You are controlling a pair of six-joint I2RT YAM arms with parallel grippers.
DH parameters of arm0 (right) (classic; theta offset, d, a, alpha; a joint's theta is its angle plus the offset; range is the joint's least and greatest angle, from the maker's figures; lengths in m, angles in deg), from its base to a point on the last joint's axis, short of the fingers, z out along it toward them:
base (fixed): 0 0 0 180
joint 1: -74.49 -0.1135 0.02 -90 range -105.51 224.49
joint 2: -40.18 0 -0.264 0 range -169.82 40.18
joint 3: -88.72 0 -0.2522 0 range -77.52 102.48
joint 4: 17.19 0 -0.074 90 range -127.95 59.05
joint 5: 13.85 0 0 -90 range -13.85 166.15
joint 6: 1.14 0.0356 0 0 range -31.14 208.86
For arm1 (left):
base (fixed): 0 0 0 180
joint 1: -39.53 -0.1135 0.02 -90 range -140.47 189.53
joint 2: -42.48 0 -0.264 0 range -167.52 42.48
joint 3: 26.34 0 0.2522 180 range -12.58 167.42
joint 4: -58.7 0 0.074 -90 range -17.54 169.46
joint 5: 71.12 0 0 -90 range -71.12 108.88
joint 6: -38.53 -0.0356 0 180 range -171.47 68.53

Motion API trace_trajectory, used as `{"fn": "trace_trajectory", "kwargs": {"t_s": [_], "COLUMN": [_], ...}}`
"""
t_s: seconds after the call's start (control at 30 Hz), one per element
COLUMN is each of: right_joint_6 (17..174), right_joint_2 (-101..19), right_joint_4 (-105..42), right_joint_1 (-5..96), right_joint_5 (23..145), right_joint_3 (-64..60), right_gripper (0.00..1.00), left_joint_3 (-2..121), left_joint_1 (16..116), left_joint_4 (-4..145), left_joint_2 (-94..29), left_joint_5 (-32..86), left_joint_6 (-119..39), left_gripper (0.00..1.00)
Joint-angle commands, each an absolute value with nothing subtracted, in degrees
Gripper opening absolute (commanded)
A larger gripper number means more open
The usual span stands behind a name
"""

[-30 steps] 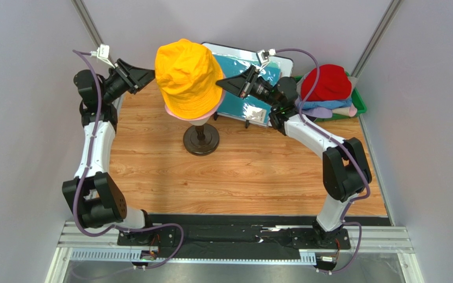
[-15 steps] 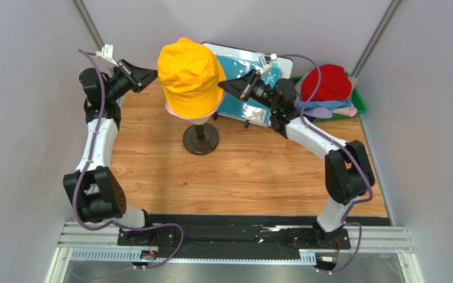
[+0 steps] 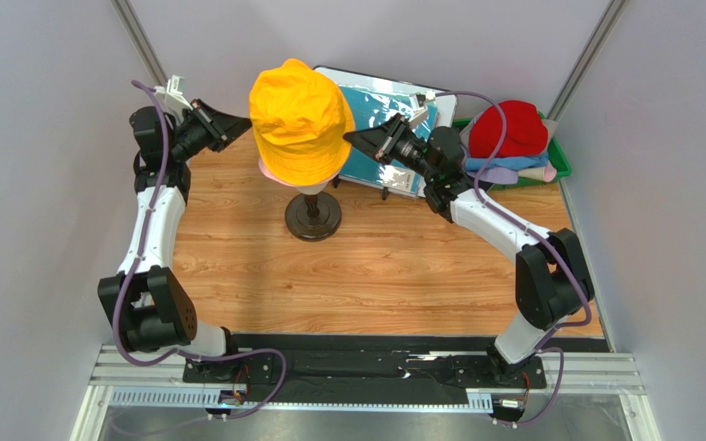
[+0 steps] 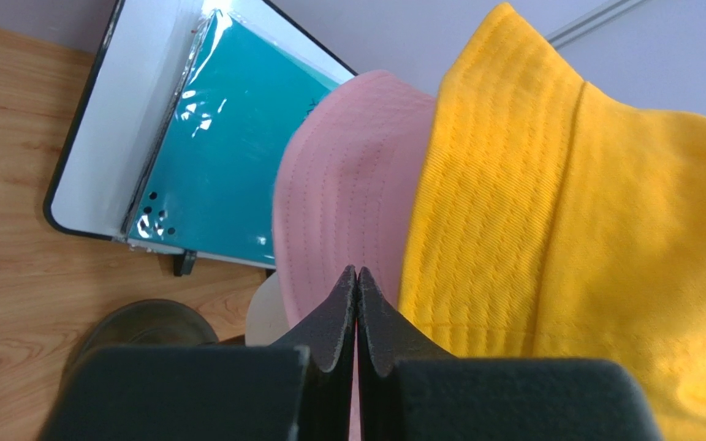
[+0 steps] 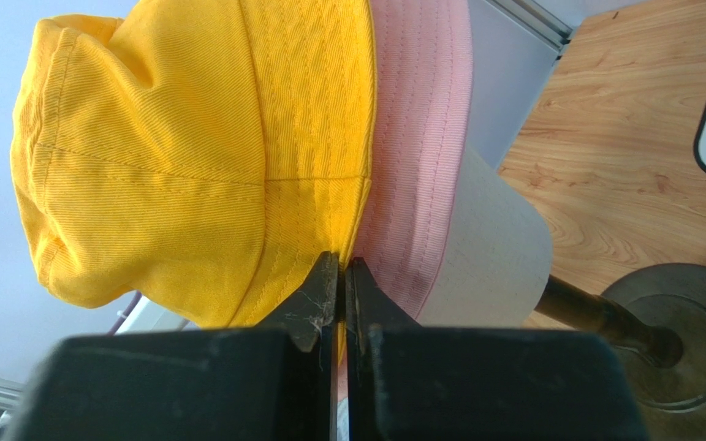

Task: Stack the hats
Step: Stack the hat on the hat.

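From above, we see a green bin (image 3: 562,163) at the far right of the table (image 3: 375,266). It holds a pile of hats: the red hat (image 3: 510,129) on top, with the blue hat (image 3: 491,163) and the beige hat (image 3: 539,172) showing under it. The orange-yellow hat (image 3: 297,115) sits on the mannequin head (image 3: 316,186), over the pink hat (image 3: 278,177), of which only the brim edge peeks out. The left gripper (image 3: 240,122) is just beside the hat's left side and the right gripper (image 3: 349,137) at its right edge, both clenched. The teal sheet (image 3: 372,104) stands behind.

In the left wrist view, the bin is out of sight. The left gripper (image 4: 357,276) is closed tip against tip in front of the line where the pink hat (image 4: 347,184) meets the orange-yellow hat (image 4: 559,230). Here far more of the pink brim shows. The teal sheet (image 4: 219,156) lies beyond, and the round base (image 4: 145,326) is below.

In the right wrist view, the right gripper (image 5: 341,266) is likewise shut, its tips before the yellow brim's edge; we cannot tell whether they touch the cloth. The orange-yellow hat (image 5: 191,156) overlaps the pink hat (image 5: 421,165). Only this view shows the cream mannequin head (image 5: 495,248) broadly, above the round base (image 5: 679,340).
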State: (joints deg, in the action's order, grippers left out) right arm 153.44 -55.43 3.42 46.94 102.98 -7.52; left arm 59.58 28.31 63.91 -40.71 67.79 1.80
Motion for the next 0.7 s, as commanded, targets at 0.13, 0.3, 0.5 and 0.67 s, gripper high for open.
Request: {"fn": "trace_trajectory", "kwargs": {"t_s": [0.13, 0.3, 0.5, 0.67], "right_joint_6": [139.41, 136.59, 135.00, 133.69], "right_joint_2": [-50.43, -51.22, -51.84, -52.89], "right_joint_4": [-19.96, -25.06, -26.12, -27.78], "right_joint_1": [46.80, 46.72, 46.63, 46.19], "right_joint_5": [99.18, 99.53, 98.65, 98.56], "right_joint_3": [-3.17, 0.09, 1.14, 3.69], "right_gripper": [0.00, 0.00, 0.00, 0.00], "left_joint_3": [60.10, 60.55, 60.90, 61.25], "left_joint_1": [28.55, 27.59, 26.18, 25.74], "left_joint_4": [69.21, 72.29, 75.28, 78.17], "left_joint_2": [-34.07, -30.39, -28.71, -27.04], "left_joint_5": [68.01, 66.53, 65.38, 61.88], "left_joint_6": [-5.24, -7.78, -8.67, -11.74], "left_gripper": [0.00, 0.50, 0.69, 0.79]}}
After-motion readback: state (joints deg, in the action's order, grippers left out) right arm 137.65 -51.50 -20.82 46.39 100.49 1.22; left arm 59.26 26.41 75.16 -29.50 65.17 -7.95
